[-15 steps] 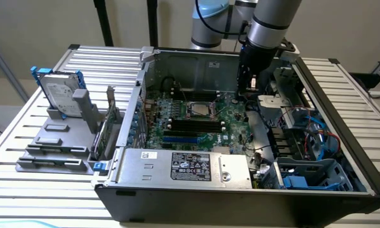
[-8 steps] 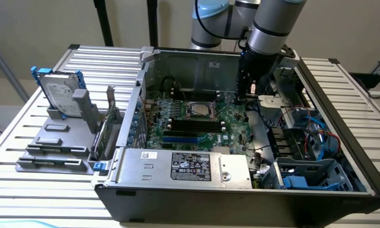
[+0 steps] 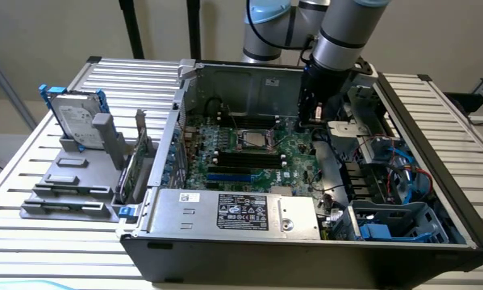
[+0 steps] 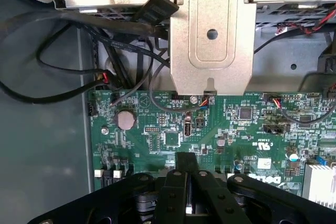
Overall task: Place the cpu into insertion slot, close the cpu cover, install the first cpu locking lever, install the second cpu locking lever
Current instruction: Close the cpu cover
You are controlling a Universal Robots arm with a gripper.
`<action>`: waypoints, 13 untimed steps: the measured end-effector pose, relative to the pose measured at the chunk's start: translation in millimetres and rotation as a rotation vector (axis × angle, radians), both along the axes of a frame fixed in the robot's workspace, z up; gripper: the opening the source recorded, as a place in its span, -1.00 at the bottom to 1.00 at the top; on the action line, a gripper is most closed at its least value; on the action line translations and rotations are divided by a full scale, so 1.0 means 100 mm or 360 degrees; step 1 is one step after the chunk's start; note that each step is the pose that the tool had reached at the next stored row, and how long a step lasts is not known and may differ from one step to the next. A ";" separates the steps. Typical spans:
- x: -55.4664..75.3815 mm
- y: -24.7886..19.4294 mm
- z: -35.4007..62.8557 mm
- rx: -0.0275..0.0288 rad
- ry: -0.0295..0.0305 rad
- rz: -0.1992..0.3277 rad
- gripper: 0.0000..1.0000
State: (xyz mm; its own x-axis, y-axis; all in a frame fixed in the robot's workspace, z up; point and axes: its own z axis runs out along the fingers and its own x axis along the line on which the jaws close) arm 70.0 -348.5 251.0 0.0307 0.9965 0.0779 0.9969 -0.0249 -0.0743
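While its black fingers [image 4: 178, 179] press tightly together with nothing visibly held, the hand [image 4: 187, 162] hangs low over the green motherboard [image 4: 236, 124] inside the open computer case [image 3: 225, 78], close to the case's far wall. The insertion slot [image 3: 253, 141] lies mid-board, apart from the hand toward the exterior view's left. Its centre looks pale grey; whether the cpu sits there I cannot tell. The case rests on a slatted table [image 3: 144, 75].

Slatted table [image 3: 31, 241] bears a computer case [image 3: 306, 260] and grey rack [image 3: 72, 193].
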 end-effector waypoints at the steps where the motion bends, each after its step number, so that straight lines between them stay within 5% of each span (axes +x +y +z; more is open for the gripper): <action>1: -0.01 0.002 -0.001 0.00069 0.00013 0.0000 -0.79; 4: -0.02 0.016 -0.007 0.00274 0.00058 0.0000 -0.79; 6: -0.02 0.026 -0.007 0.00289 0.00162 0.0000 -0.79; 10: -0.04 0.027 0.002 0.00288 0.00539 -0.0001 -0.79; 13: -0.11 0.027 0.008 0.00289 0.00594 0.0000 -0.79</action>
